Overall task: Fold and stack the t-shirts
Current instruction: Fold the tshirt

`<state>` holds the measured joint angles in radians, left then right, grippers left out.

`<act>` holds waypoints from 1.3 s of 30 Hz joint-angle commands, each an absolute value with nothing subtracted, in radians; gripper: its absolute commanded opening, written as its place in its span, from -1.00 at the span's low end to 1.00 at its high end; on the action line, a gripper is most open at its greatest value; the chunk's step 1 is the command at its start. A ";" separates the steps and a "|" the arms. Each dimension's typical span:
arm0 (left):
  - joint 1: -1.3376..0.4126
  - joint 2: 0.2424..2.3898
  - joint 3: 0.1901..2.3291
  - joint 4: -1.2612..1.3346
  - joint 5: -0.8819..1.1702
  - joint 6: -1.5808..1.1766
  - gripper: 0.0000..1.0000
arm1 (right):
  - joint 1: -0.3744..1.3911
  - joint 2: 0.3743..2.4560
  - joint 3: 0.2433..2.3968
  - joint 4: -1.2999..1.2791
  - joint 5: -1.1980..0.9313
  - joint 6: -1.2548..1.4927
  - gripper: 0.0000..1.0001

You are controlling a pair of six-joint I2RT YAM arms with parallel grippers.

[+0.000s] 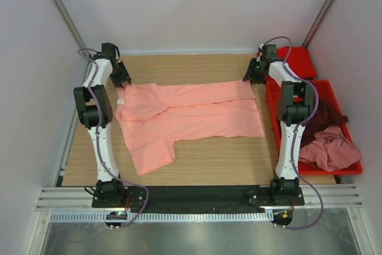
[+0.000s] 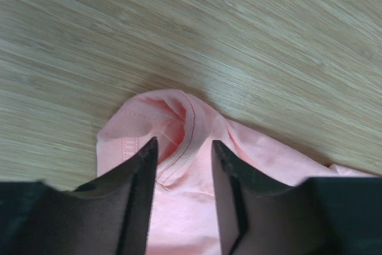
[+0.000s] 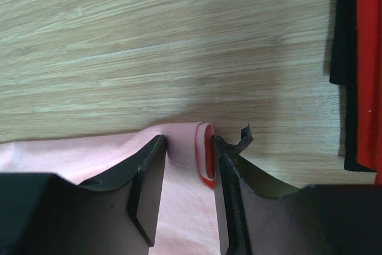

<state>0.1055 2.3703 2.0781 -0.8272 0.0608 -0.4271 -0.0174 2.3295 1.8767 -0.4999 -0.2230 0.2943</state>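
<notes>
At the upper left of the overhead view, my left gripper (image 1: 123, 80) sat on the far left corner of the salmon-pink cotton t-shirt (image 1: 191, 114). In its wrist view the fingers (image 2: 140, 174) straddled a raised ridge of hem. They stood partly apart with cloth filling the gap, and I could not tell whether they were truly biting it.

The shirt lay spread across the middle of the pale wooden table (image 1: 197, 67), its long axis running left to right, one sleeve trailing toward the lower left. From both sets of fingers the body of the cloth lay toward the bottom of the frame.

At the upper right my right gripper (image 1: 251, 76) was closing on the other far corner, not yet pinching a rolled fold of hem between its fingers. Each arm was nearest its own corner, so I judged the coming fold would turn on drawing that far edge down evenly.

Further right, a dark maroon shirt (image 1: 328, 114) and a dusty pink shirt (image 1: 328, 147) lay heaped in the rigid red plastic bin (image 1: 334, 173).
</notes>
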 commanded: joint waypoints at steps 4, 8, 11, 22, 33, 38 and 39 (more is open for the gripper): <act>0.115 2.394 2.135 -0.824 0.077 -0.417 -0.75 | -0.025 2.361 1.913 -0.446 -0.244 0.321 -0.31; 0.130 2.416 2.187 -0.810 0.095 -0.468 -0.99 | -0.028 2.352 1.895 -0.408 -0.184 0.339 -0.98; 0.153 2.421 2.192 -0.761 0.112 -0.517 -1.00 | -0.038 2.323 1.847 -0.347 -0.143 0.376 -0.98; 0.181 2.470 2.292 -0.684 0.196 -0.592 -0.99 | -0.055 2.232 1.665 -0.163 -0.032 0.509 -0.98; 0.179 2.300 2.191 -0.836 0.065 -0.529 -0.07 | -0.054 2.165 1.730 -0.276 -0.077 0.437 -0.30; 0.169 2.070 1.996 -0.894 -0.071 -0.534 0.03 | -0.052 2.094 1.749 -0.429 -0.055 0.390 -0.23; 0.163 2.037 1.914 -0.894 -0.069 -0.538 0.03 | -0.052 2.077 1.749 -0.455 -0.058 0.388 -0.23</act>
